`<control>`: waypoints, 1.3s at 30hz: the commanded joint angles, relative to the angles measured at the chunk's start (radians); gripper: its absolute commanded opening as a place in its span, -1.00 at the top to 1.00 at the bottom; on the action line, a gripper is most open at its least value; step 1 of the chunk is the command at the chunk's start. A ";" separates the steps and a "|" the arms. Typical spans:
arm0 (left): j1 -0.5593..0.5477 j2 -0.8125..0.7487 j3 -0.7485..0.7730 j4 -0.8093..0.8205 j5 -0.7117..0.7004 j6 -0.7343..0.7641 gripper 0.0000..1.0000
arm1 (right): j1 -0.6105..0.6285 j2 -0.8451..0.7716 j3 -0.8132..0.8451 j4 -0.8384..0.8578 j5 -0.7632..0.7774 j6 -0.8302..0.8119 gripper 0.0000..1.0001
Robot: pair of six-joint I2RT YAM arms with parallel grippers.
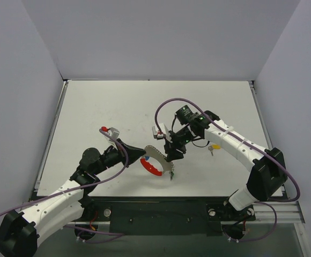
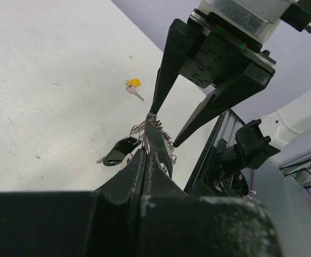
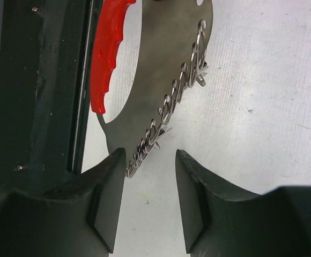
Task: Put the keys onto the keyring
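Keyring (image 1: 153, 167): clamped at its rim by the closed left gripper (image 1: 140, 152), near mid-table (image 1: 118, 107).
Right gripper (image 3: 150, 160): jaws parted astride the keyring's silvery hooked edge; nothing is gripped.
Yellow key (image 1: 214, 146): laid on the table, well apart from the keyring.
Black key (image 2: 118, 152): seen just beside the left fingertips.

In the right wrist view the keyring (image 3: 161, 59) runs off the upper edge, so its full loop cannot be seen. In the left wrist view most of it is hidden behind the closed jaws of the left gripper (image 2: 146, 155). In the top view the key (image 1: 170, 176) hanging beneath it is too small to make out.
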 commanded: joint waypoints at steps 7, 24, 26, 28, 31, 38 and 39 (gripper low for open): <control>0.012 -0.041 0.003 0.076 -0.004 -0.004 1.00 | 0.016 0.041 0.028 -0.073 -0.005 -0.021 0.35; 0.018 -0.019 0.021 0.059 0.028 0.004 1.00 | -0.013 0.041 0.080 -0.127 -0.025 -0.031 0.77; 0.018 -0.016 0.026 0.056 0.031 0.005 1.00 | -0.018 0.038 0.080 -0.127 -0.029 -0.031 0.77; 0.018 -0.010 0.029 0.054 0.034 0.005 1.00 | -0.024 0.035 0.080 -0.127 -0.032 -0.031 0.78; 0.018 -0.007 0.029 0.057 0.036 0.005 1.00 | -0.029 0.033 0.079 -0.129 -0.035 -0.030 0.90; 0.018 -0.027 0.024 0.047 0.030 0.008 1.00 | -0.032 0.042 0.085 -0.168 -0.058 -0.060 0.83; 0.018 -0.030 0.023 0.043 0.028 0.010 1.00 | -0.032 0.050 0.088 -0.185 -0.066 -0.095 0.74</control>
